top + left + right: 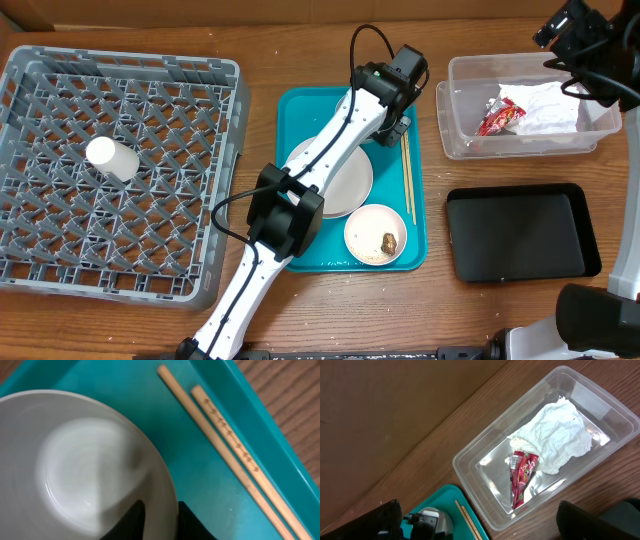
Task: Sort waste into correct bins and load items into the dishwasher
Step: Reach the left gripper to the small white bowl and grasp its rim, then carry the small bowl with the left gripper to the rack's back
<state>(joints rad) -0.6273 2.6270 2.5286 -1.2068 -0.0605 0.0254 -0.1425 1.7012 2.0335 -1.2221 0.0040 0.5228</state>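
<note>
At left tool [161, 521]: bowl [75, 470], hidden overhead

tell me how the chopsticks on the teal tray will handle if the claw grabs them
The chopsticks look thin, round and wooden: probably stiff and light, but apt to roll. Lying flat on the smooth teal tray, they may slide away and be hard to get under.

Overhead top-down; left wrist close, right wrist high; chopsticks [407, 180] [227, 432] [467, 521] shared
</note>
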